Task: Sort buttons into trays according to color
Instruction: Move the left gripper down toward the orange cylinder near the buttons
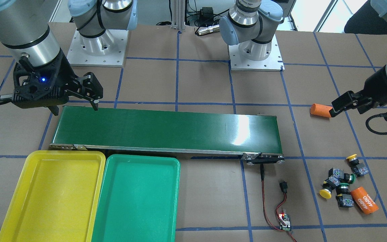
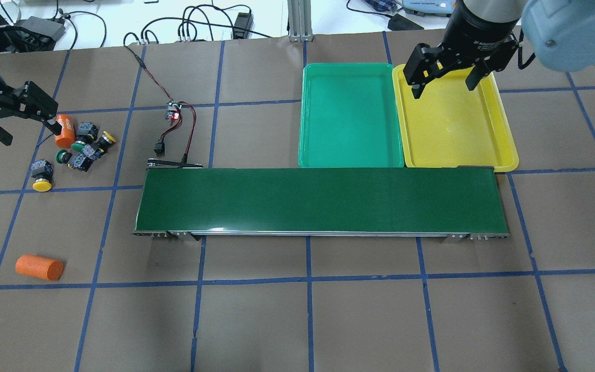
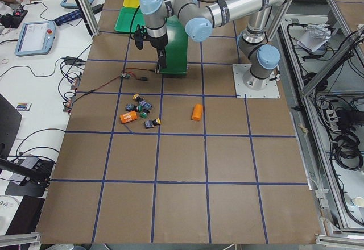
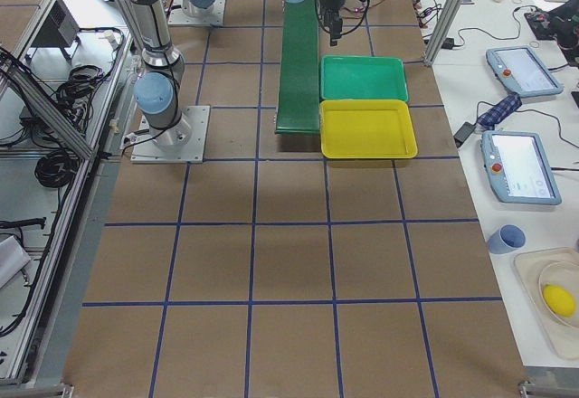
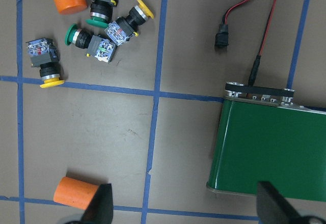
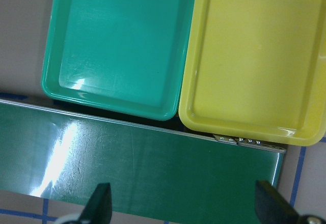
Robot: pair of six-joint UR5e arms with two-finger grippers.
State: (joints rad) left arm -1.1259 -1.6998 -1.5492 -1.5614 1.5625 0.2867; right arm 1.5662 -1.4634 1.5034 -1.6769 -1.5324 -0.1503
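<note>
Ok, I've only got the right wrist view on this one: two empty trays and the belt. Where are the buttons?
Observer: All four buttons lie in a loose cluster past the other end of the conveyor belt, on the left arm's side.
Operator: Left gripper holding anything?
Observer: No, the left gripper is open and empty.
Operator: Any distractors?
Observer: An orange cylinder marked 4680 lies beside the cluster; a plain orange cylinder lies apart.

My feeds show a brown table top (image 2: 256,320) gridded with blue tape lines (image 2: 308,281). Beside it, in the right-end view, a white bench (image 4: 554,113) carries two teach pendants (image 4: 523,167) and a blue cup (image 4: 507,238), with an aluminium post (image 4: 450,9) rising at its edge.
</note>
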